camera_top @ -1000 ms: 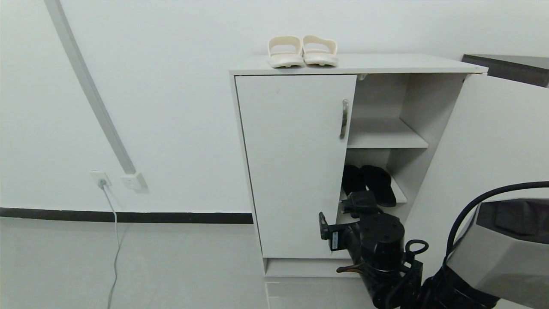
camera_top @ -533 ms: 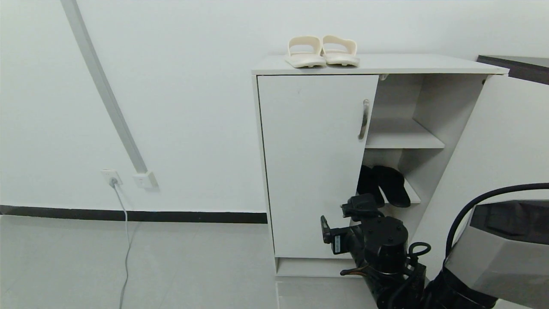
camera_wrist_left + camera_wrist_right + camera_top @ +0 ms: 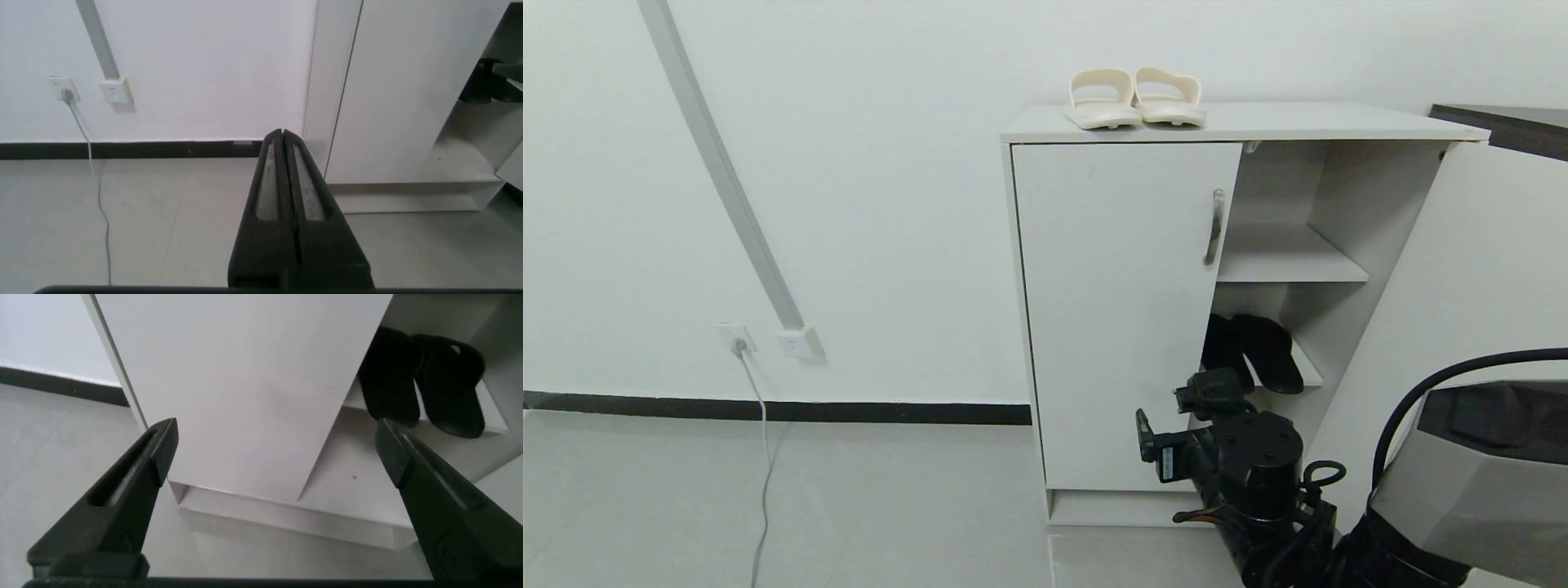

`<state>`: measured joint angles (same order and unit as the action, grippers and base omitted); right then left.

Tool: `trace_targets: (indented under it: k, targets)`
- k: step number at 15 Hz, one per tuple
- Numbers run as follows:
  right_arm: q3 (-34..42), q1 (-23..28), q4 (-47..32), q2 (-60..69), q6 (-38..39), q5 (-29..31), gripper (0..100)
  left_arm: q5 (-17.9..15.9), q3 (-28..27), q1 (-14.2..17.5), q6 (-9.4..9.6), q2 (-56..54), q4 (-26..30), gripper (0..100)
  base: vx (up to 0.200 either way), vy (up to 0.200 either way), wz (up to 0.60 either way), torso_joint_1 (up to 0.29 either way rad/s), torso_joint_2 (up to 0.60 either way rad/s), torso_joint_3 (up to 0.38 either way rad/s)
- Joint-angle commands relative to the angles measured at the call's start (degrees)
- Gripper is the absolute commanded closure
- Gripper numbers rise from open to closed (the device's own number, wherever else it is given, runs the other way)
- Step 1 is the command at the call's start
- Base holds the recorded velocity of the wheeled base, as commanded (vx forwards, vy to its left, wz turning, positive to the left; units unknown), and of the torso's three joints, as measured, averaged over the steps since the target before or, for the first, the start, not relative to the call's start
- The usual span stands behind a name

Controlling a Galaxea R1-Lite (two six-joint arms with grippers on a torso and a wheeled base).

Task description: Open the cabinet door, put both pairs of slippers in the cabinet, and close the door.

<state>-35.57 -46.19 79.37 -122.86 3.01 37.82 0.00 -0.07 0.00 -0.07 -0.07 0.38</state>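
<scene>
A white wall is seen at the back, and a grey floor lies below it. A white cabinet is set against the wall. Its right door is swung wide open. Its left door is shut, and a thin metal handle is fixed upright near its inner edge.

Two shelves are seen inside the open half. The upper shelf is bare. On the lower shelf the black slippers are laid side by side. The cream slippers are set side by side on top of the cabinet, above the left door.

The right gripper is held low in front of the cabinet, by the inner edge of the left door and near the black slippers. Its jaws are spread wide apart and nothing is held between them. The left gripper is held over the floor, out to the left of the cabinet. Its jaws are pressed together and nothing is held.

A grey strip is run down the wall at a slant. A socket is fixed at its low end, and a cable is hung from another socket just left of it to the floor.
</scene>
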Motion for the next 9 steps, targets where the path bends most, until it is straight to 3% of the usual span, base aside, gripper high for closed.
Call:
trace_targets:
  k: [1, 9]
  targets:
    - [0.1, 0.1, 0.2, -0.1, 0.0, 0.0, 0, 0.0, 0.0, 0.0, -0.01, 0.1, 0.0, 100, 0.0, 0.0, 0.0, 0.027, -0.22, -0.217]
    - [0.6, 0.1, 0.9, -0.1, -0.1, 0.2, 0, 0.0, 0.0, 0.0, -0.01, 0.1, 0.0, 100, 0.0, 0.0, 0.0, 0.078, -0.41, -0.336]
